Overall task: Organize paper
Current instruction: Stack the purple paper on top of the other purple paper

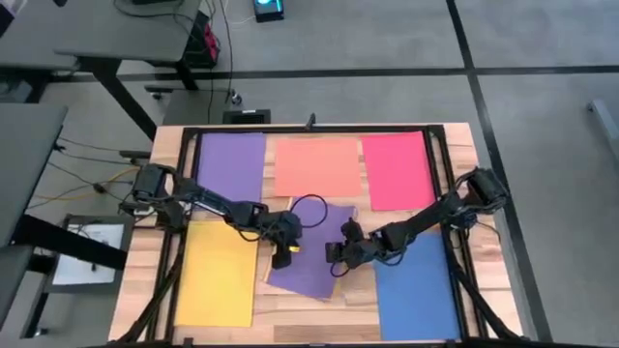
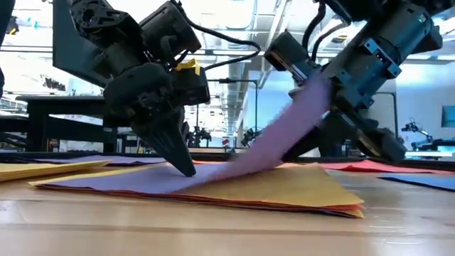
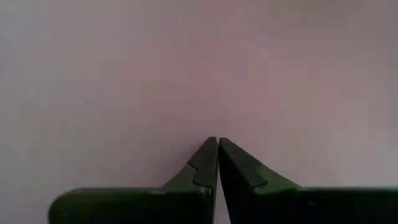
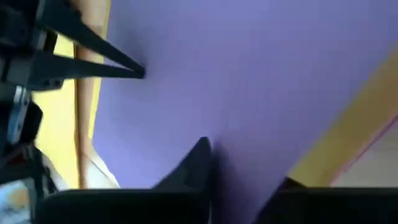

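A purple sheet of paper lies askew at the table's middle on a stack with a yellow sheet under it. My left gripper stands shut with its tips down on this sheet. My right gripper is shut on the sheet's right side, which is raised off the stack. Around them single sheets lie flat: purple, salmon-orange, pink-red, yellow and blue. My left gripper presses its shut fingertips down on the purple sheet's left half, coming from above at a slant. That part lies flat on the stack. My right gripper pinches the purple sheet near its right edge between its two fingers, one layer. That side slopes up from the stack to the fingers, bowed, while the rest stays down.
A black frame runs around the work area, with both arms' bases at its left and right sides. A black cable loops over the middle. Bare wood shows along the table's near edge.
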